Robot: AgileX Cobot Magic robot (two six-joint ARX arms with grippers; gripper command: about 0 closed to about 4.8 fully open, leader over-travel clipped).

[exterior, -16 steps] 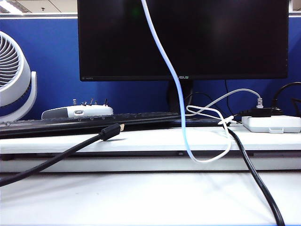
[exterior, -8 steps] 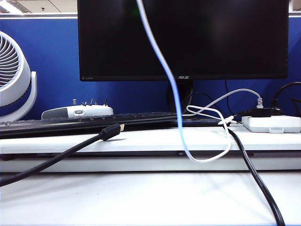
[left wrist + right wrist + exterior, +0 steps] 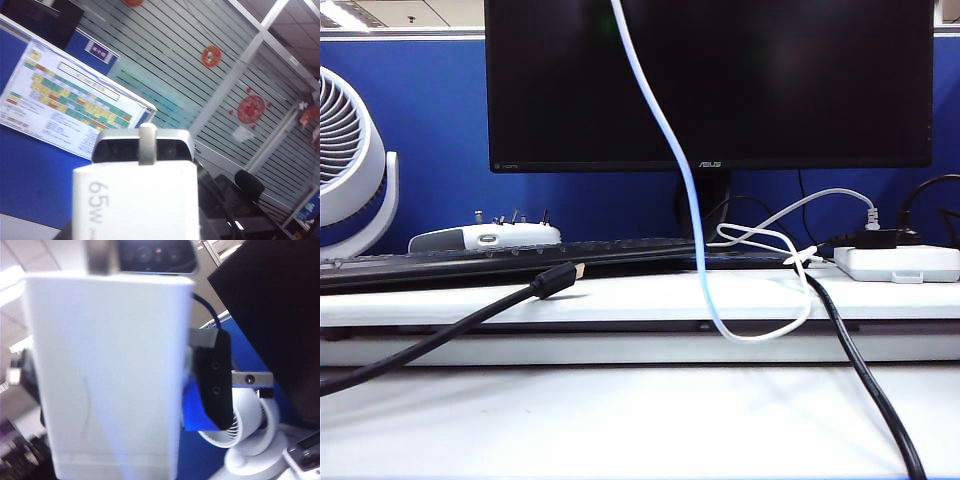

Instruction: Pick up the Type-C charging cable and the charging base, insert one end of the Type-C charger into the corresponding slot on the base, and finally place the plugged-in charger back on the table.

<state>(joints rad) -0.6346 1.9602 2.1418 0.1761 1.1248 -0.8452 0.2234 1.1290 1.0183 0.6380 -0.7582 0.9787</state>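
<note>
Office desk, white top with a raised white ledge across the middle, blue partition behind. Exterior view: black monitor fills 12 o'clock, "ASUS" on its lower bezel. White fan at 9 o'clock. Black keyboard on the ledge, with a small white-grey device behind it. White power strip at 3 o'clock. Thick black cable with gold-tipped plug runs in from 8 o'clock, and another black cable runs off toward 5 o'clock.

Type-C charging cable drops from the 12 o'clock edge in front of the monitor, reaches the ledge front, loops just right of centre and climbs toward the power strip. Its upper end is out of frame.

No arm shows in the exterior view. Left wrist view: charging base is close up and off the desk, printed "65w". Behind it are a coloured wall chart with unreadable text, a glass wall with blinds and red round decorations.

Right wrist view: the base fills the frame, held by the left gripper. One of its black fingers lies against the base's side; the other is hidden. The fingers are spread wide, clamped on the block.

Right gripper's fingers are in no view; closed nearly tight, can't tell on what.
</note>
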